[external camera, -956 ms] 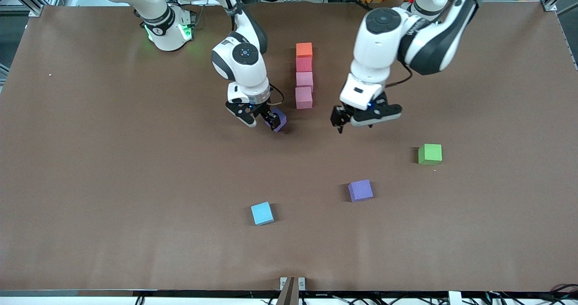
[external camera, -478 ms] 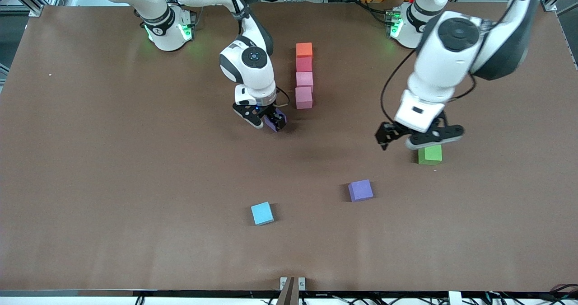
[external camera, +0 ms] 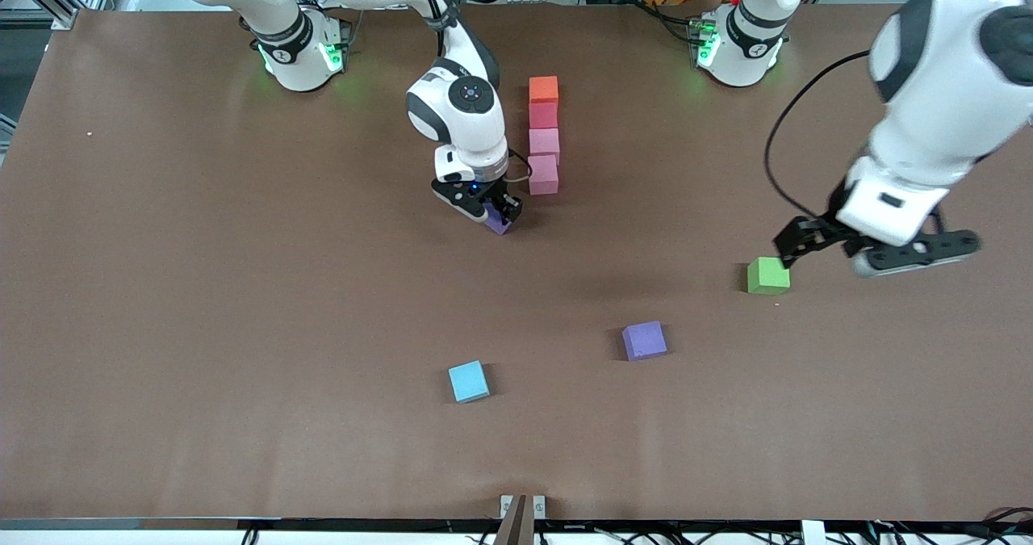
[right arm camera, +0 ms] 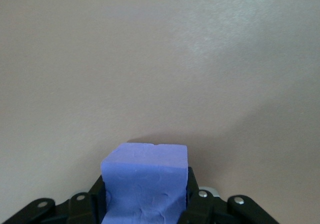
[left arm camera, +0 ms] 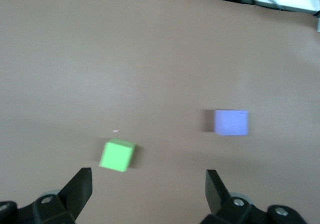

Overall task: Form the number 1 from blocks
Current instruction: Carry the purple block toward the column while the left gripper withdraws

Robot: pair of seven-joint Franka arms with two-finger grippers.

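Gripping a purple cube (external camera: 499,220) between its closed fingers, the right gripper (external camera: 489,208) sits low over the table (external camera: 202,287), at roughly 7 o'clock from the near end of the block column. The right wrist view shows the same purple cube (right arm camera: 145,184) clamped on both sides by the black fingers (right arm camera: 197,204).

The column consists of four cubes in a straight line, each touching the next:
- orange cube (external camera: 544,89), farthest from the front camera;
- red cube (external camera: 543,115);
- pink cube (external camera: 545,141);
- second pink cube (external camera: 543,175), nearest to the front camera.

The left gripper (external camera: 876,248) hangs above the table toward the left arm's end, at about 3 o'clock from the green cube (external camera: 767,275). Its fingers stand wide apart and hold nothing; the left wrist view shows both fingertips (left arm camera: 80,186) spread, with the green cube (left arm camera: 117,155) and a loose purple cube (left arm camera: 231,122) on the table below.

The loose purple cube (external camera: 644,340) lies at about 8 o'clock from the green cube, well apart from it. A light blue cube (external camera: 468,381) lies at about 8 o'clock from the loose purple cube, nearer to the front camera.
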